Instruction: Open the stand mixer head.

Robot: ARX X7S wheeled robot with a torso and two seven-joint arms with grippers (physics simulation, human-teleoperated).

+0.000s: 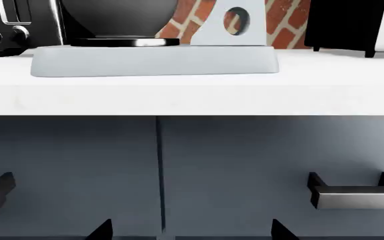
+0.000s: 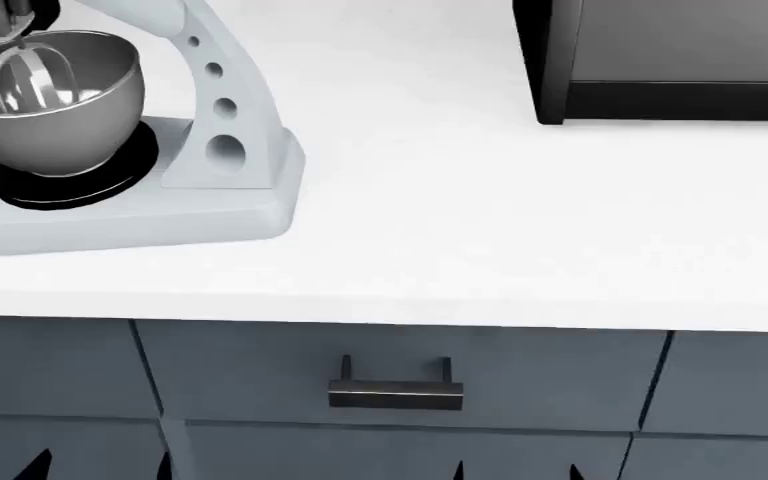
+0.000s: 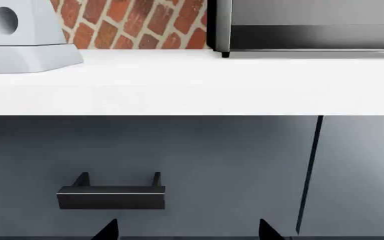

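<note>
Pale grey mixer head (image 2: 157, 10), smooth and rounded, barely showing above steel bowl (image 2: 51, 100) on white counter (image 2: 491, 230), far left. Both grippers: only dark fingertips (image 3: 108, 230) visible, apparently spread apart.

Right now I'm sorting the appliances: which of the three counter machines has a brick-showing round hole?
The pale grey stand mixer; the black toaster and dark oven have none.

White countertop (image 2: 491, 230) runs wide and evenly lit, with red brick wall (image 3: 138, 22) behind it. Below, slate-blue drawer fronts (image 2: 398, 375) carry dark metal bar handles (image 2: 395, 392).
</note>
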